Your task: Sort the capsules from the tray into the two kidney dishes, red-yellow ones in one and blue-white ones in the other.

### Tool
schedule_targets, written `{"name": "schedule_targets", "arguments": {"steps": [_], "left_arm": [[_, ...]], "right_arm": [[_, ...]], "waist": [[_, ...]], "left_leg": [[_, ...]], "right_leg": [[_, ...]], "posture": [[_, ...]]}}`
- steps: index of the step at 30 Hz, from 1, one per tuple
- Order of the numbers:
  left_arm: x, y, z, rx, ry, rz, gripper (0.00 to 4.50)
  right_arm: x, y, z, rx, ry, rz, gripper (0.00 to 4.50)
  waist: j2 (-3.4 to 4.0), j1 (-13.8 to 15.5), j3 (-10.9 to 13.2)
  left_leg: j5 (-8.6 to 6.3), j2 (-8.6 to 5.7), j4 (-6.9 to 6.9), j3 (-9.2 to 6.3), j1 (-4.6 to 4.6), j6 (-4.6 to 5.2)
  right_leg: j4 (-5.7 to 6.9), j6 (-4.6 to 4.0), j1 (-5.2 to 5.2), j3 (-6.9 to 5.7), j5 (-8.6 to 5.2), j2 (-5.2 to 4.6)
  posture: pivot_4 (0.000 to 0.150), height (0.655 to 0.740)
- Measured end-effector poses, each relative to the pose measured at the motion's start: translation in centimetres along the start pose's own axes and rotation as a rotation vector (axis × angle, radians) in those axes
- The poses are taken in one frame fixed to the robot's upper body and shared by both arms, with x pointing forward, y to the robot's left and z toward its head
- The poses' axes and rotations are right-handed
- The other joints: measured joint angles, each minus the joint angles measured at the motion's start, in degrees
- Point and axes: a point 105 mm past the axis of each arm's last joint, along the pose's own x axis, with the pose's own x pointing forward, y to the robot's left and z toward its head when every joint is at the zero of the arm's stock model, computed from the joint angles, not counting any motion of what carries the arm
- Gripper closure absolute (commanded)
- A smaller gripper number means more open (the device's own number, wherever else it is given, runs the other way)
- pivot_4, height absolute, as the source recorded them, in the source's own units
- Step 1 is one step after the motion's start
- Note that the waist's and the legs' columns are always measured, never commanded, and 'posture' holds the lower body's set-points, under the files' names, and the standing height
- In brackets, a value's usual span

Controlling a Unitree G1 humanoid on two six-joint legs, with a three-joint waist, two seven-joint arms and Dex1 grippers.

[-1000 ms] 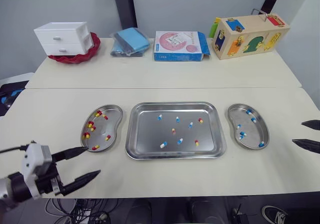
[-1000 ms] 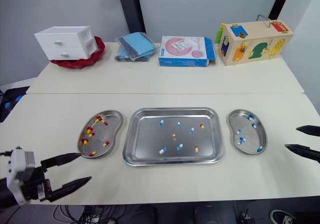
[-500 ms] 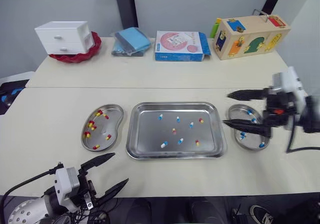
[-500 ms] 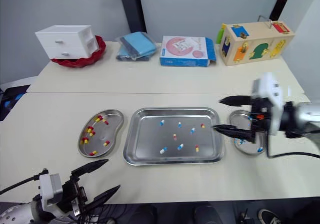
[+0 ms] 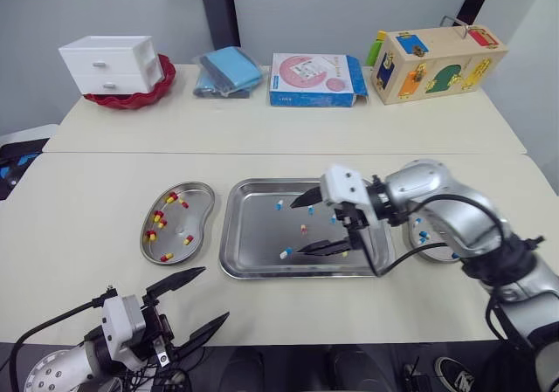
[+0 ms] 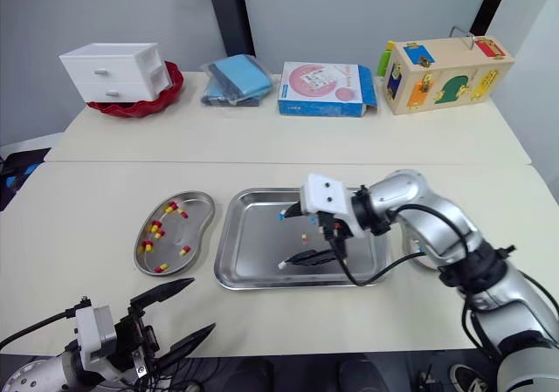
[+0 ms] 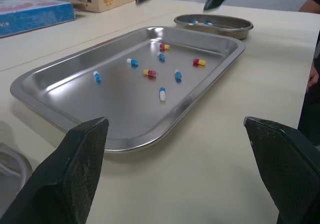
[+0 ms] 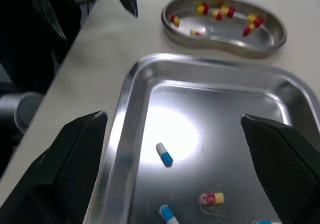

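Right gripper [image 5: 296,229]: over the tray [image 5: 253,265], fingers spread wide, nothing held. Its height above the tray floor is several centimetres.

Red-yellow capsule [image 5: 303,230]: on the tray floor, between the two fingertips.

Near blue-white capsule [image 5: 286,253]: just beside the nearer fingertip. Far blue-white capsule [image 5: 278,204]: just beside the farther fingertip.

Left gripper [image 5: 215,293]: at 7 o'clock from the tray, at the near edge of the table [image 5: 105,191], fingers apart, empty.

Left kidney dish [image 5: 179,235]: at 9 o'clock from the tray, holding red-yellow capsules.

Right kidney dish [image 7: 220,29]: at 3 o'clock from the tray, holding blue-white capsules. In the head views the right arm covers its far end.

Tray capsules toward 3 o'clock are partly hidden behind the right gripper's body.
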Motion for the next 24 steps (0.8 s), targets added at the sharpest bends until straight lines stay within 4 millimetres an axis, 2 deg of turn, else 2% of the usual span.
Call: {"name": "schedule_targets", "arguments": {"steps": [2, 5, 7, 10, 15, 24], "left_arm": [[0.0, 0.0, 0.1, 0.011, -0.005, -0.001, 0.01], [0.2, -0.2, 0.1, 0.020, -0.017, -0.012, 0.00], [0.1, -0.2, -0.1, 0.022, -0.016, -0.007, 0.00], [-0.1, 0.0, -0.3, 0.024, -0.009, -0.002, 0.00], [-0.1, -0.1, -0.2, 0.035, -0.009, -0.005, 0.00], [-0.1, 0.0, -0.3, 0.036, -0.001, -0.001, 0.00]], "right_arm": [[1.1, -0.2, -0.7, -0.021, 0.031, 0.021, 0.00], [1.9, -0.6, -1.2, -0.061, 0.060, 0.035, 0.58], [2.0, -0.9, -1.4, -0.079, 0.073, 0.037, 1.24], [2.5, -1.0, -1.6, -0.093, 0.077, 0.044, 1.24], [2.9, -1.0, -1.7, -0.122, 0.091, 0.058, 2.35], [3.3, -0.6, -2.7, -0.136, 0.131, 0.091, 2.35]], "waist": [[0.00, 0.04, 0.00], [0.01, 0.02, 0.00], [0.01, 0.00, 0.00], [0.01, -0.09, 0.01], [0.01, -0.07, 0.01], [0.02, -0.09, 0.01]], "left_leg": [[0.00, 0.00, 0.00, -0.01, -0.05, 0.00], [0.00, 0.00, -0.01, -0.01, -0.05, 0.00], [0.00, 0.01, -0.01, -0.01, -0.04, 0.00], [0.00, 0.01, -0.01, -0.02, -0.04, 0.00], [0.00, 0.01, -0.02, -0.02, -0.05, 0.00], [0.00, 0.01, -0.02, -0.02, -0.04, 0.00]], "right_leg": [[0.00, 0.00, -0.06, -0.01, 0.00, -0.01], [0.01, -0.01, -0.06, -0.01, 0.00, -0.01], [0.01, -0.01, -0.06, -0.02, 0.00, -0.01], [0.02, -0.01, -0.07, -0.02, 0.00, 0.00], [0.02, -0.01, -0.07, -0.02, 0.00, 0.00], [0.02, -0.01, -0.07, -0.02, 0.00, 0.00]], "posture": [[0.150, 0.7400], [0.150, 0.7400], [0.150, 0.7400], [0.150, 0.7400], [0.150, 0.7400], [0.150, 0.7400]]}}
